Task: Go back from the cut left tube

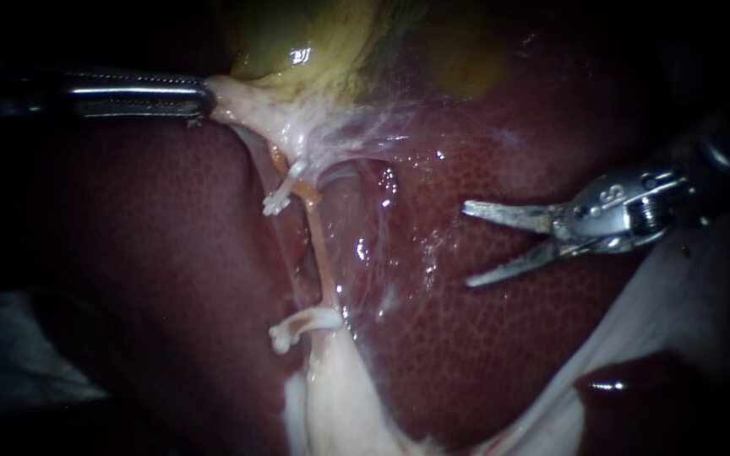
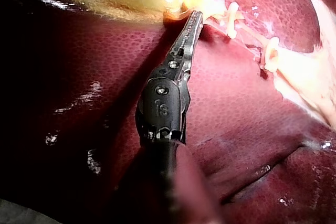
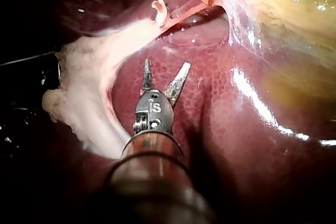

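The left tube is cut in two. Its upper stump [image 1: 291,181] and lower stump [image 1: 310,321] each end in a white clip, the upper clip [image 1: 275,203] and the lower clip [image 1: 281,338]. A thin orange tube [image 1: 320,249] runs whole just right of them. My right instrument [image 1: 467,244] hangs over the liver [image 1: 466,355], well right of the tubes, its two blades open with nothing between them [image 3: 167,69]. My left instrument [image 1: 200,97] has its jaws shut on pale tissue at the neck of the yellow-green gallbladder [image 1: 297,42], holding it leftward [image 2: 197,17].
A pale fatty band [image 1: 331,405] runs down from the lower stump. White sheeting [image 1: 686,295] lies under my right instrument's shaft at the right edge. A grey patch [image 1: 10,355] shows at the lower left. Dark liver [image 1: 128,253] fills the left side.
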You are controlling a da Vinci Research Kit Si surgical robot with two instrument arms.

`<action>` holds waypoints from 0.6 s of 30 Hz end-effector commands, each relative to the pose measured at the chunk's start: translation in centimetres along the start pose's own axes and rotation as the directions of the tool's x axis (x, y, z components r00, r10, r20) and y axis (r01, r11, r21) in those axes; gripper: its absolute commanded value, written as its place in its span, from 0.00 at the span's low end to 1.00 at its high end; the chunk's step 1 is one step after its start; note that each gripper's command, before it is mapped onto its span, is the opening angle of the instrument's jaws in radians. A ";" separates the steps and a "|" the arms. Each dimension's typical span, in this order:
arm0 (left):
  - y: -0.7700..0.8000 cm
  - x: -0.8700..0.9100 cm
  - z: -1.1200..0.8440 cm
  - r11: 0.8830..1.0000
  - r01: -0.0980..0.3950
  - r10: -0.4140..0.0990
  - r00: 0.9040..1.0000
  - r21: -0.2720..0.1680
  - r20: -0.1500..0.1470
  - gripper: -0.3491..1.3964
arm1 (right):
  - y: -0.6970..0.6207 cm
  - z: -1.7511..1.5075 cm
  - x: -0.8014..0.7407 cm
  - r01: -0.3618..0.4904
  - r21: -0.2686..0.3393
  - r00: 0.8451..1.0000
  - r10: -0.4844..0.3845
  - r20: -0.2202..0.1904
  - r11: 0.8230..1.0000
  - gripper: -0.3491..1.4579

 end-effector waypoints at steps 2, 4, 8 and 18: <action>0.01 -0.01 0.02 1.000 -0.001 0.001 1.000 0.003 0.000 0.00 | 0.00 -0.03 -0.02 -0.011 0.006 1.000 0.011 0.005 1.000 0.99; 0.01 -0.03 0.05 1.000 -0.002 0.002 1.000 0.002 -0.001 0.00 | 0.00 -0.03 -0.03 -0.007 0.010 1.000 0.007 0.004 1.000 0.99; 0.04 -0.11 0.20 1.000 -0.006 0.006 1.000 -0.004 -0.003 0.00 | 0.00 -0.03 -0.03 -0.009 0.014 1.000 0.008 0.003 1.000 0.99; 0.16 -0.40 0.82 0.999 -0.033 0.033 0.999 -0.032 0.012 0.00 | 0.00 -0.05 -0.04 -0.008 0.015 1.000 0.008 0.003 1.000 0.99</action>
